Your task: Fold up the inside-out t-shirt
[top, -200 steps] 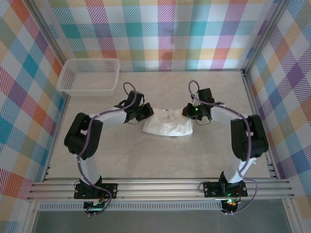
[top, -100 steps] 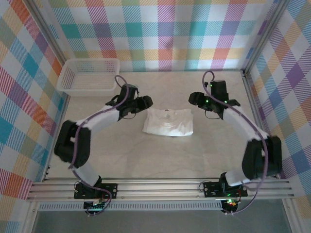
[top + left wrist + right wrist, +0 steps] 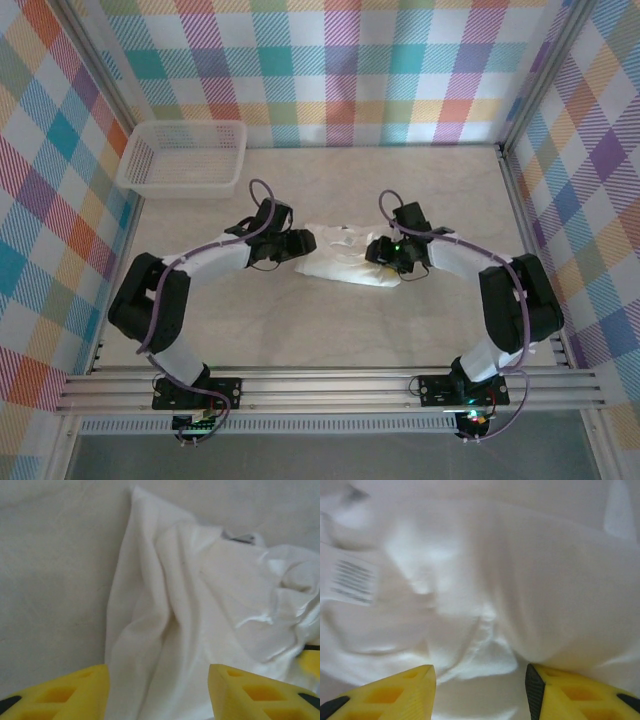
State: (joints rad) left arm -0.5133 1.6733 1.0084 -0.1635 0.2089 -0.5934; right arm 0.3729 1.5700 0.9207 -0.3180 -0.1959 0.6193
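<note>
White t-shirt (image 3: 345, 262) lies bunched mid-tabletop (image 3: 300, 330), between the 2 arms. Left end effector (image 3: 303, 243) sits at its left edge, right end effector (image 3: 376, 250) over its right side. Both are part open, gripping nothing. Basket (image 3: 183, 158) is far left.

White t-shirt (image 3: 340, 256), white mesh basket (image 3: 182, 125), yellow-fingered left tool (image 3: 157, 680), multicoloured plaid walls (image 3: 340, 70), pale marbled table (image 3: 330, 330).
</note>
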